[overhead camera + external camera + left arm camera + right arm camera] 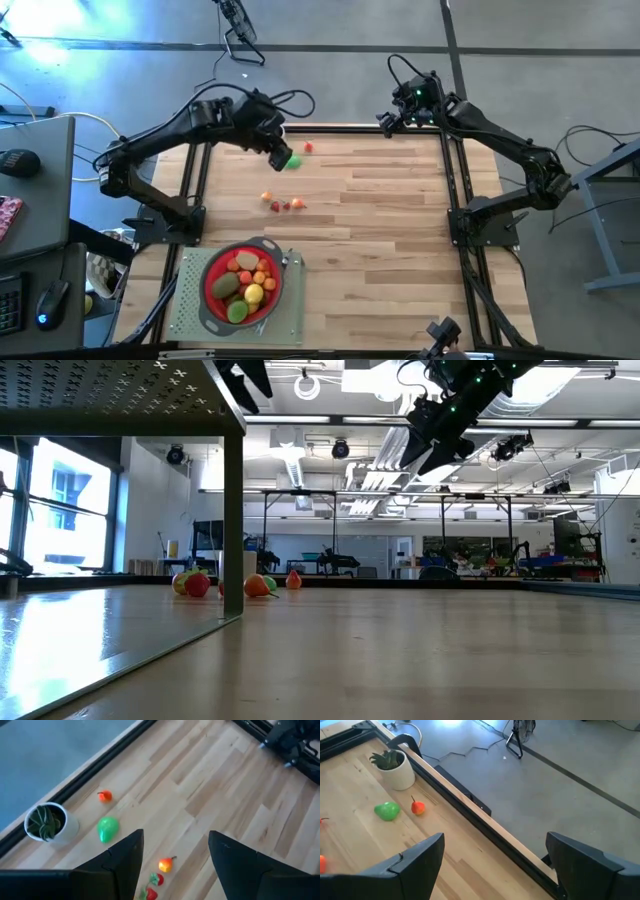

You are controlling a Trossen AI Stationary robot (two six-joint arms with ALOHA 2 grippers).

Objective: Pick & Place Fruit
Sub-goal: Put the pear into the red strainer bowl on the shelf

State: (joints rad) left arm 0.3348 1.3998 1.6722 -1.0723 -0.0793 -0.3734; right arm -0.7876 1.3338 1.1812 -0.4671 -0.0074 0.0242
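1. Loose fruit lies on the wooden counter [400, 230]: a green fruit [292, 160] and a small red-orange one [308, 147] near the far edge, and a cluster of an orange piece [267, 197] and small red pieces [286, 206] nearer the middle
2. More fruit, red, orange, yellow, green and brown, fills the red strainer [212, 290], which sits on a pale green raised stand at the near left of the counter
3. The left claw [278, 155] hovers high above the counter; its fingers [125, 862] stand apart with nothing between them
4. In the left wrist view a small white pot with a green plant [47, 822] stands near the counter's edge, close to the green fruit
5. The right claw [385, 122] hangs over the far edge of the counter, well apart from the fruit; its fingers [420, 857] are spread wide and hold nothing
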